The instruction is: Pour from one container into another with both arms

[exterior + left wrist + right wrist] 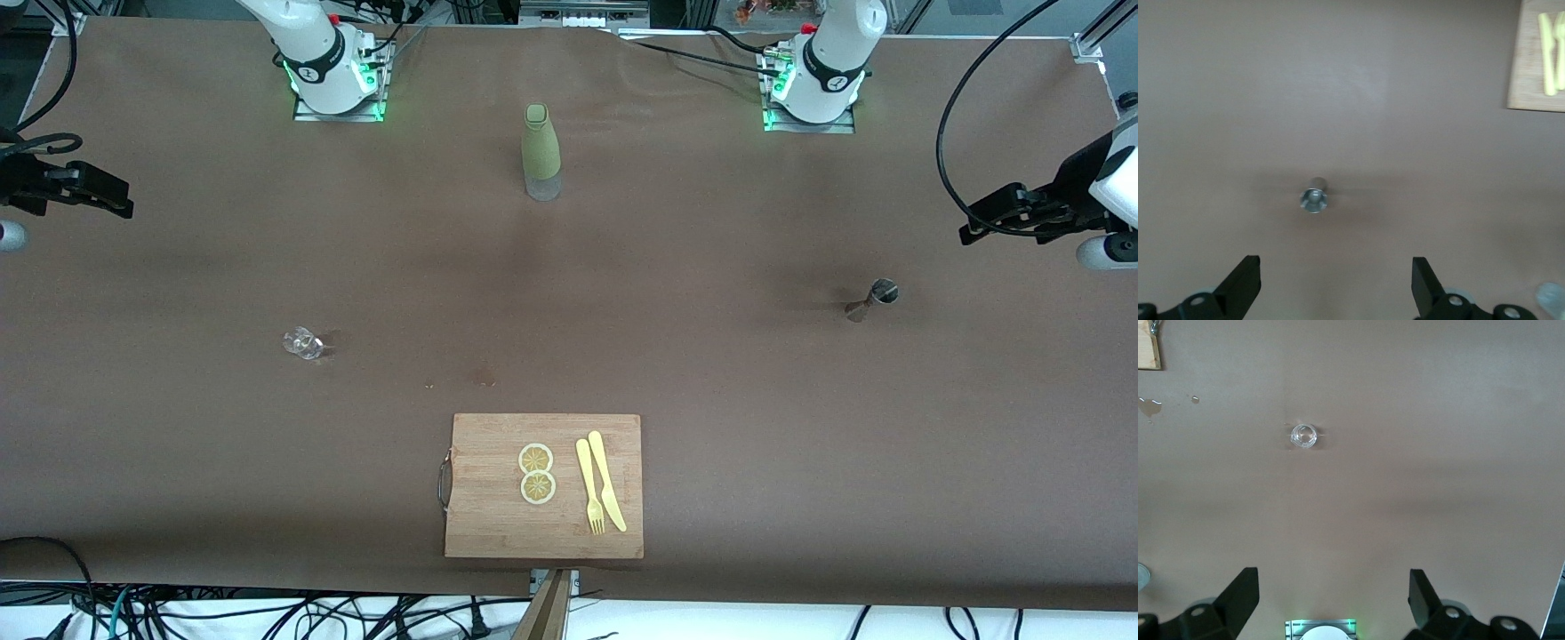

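You have both arms pulled back and raised at the table's two ends, each waiting with its jaws spread wide and nothing between them: the left gripper (1336,288) hangs high and to one side of the metal jigger (872,300), which stands upright on the brown table (711,400) toward the left arm's end, and the right gripper (1333,605) hangs high and to one side of the small clear glass (303,342), which sits toward the right arm's end, well apart from the jigger. The green bottle (540,153) stands upright between the two bases, farther from the front camera than either small vessel, and the cutting board (544,485) with its two lemon slices (537,473), fork (589,486) and knife (606,481) lies nearest that camera. A few small wet-looking spots (1150,405) show on the cloth between the glass and the board, but you cannot read from these views whether the jigger or the glass holds any liquid. So judge carefully: this layout fits arms poised ahead of picking up the two vessels just as well as arms drawn away after a pour with both vessels set back down. If a grasp is what remains, neither gripper is centred over its own vessel and each would need to move across toward it while descending, with the fingers closing on the jigger's narrow waist and on the glass's wall without tipping either
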`<state>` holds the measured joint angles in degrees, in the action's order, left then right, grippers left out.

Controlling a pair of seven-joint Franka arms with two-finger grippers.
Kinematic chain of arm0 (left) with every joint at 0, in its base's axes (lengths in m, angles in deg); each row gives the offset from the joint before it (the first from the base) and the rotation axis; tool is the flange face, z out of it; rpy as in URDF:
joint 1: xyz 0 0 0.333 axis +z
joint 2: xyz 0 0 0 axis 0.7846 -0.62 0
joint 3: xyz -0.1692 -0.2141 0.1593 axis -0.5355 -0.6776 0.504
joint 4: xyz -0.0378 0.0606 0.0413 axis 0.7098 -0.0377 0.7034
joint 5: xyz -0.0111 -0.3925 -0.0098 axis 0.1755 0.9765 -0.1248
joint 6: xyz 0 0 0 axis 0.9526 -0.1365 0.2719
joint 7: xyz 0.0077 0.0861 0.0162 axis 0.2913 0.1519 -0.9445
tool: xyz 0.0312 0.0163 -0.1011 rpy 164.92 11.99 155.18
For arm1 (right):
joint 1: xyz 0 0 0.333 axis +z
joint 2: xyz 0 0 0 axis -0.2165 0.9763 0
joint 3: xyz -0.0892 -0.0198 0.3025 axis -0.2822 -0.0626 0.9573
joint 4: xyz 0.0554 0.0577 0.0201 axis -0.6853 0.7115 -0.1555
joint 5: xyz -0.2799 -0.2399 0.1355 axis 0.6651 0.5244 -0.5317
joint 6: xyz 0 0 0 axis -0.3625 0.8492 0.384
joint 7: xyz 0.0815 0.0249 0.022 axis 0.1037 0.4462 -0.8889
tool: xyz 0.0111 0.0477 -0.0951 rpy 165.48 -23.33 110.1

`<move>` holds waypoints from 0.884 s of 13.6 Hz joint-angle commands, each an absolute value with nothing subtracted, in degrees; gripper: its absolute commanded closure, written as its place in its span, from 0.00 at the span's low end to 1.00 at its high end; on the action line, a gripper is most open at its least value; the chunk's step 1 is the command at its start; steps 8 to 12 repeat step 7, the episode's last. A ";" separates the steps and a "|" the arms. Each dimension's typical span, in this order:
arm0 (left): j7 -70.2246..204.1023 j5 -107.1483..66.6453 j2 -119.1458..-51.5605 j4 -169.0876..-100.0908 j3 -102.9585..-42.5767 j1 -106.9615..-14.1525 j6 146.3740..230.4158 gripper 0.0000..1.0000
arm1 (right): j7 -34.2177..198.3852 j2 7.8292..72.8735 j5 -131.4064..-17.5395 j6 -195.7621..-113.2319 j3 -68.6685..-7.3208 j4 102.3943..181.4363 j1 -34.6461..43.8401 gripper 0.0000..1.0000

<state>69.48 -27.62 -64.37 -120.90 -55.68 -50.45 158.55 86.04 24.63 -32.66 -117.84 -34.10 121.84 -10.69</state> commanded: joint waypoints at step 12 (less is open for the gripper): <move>71.81 -31.00 -63.42 -121.54 -56.38 -50.63 158.51 0.00 | 86.68 24.71 -32.09 -117.80 -33.86 121.12 -10.83 0.00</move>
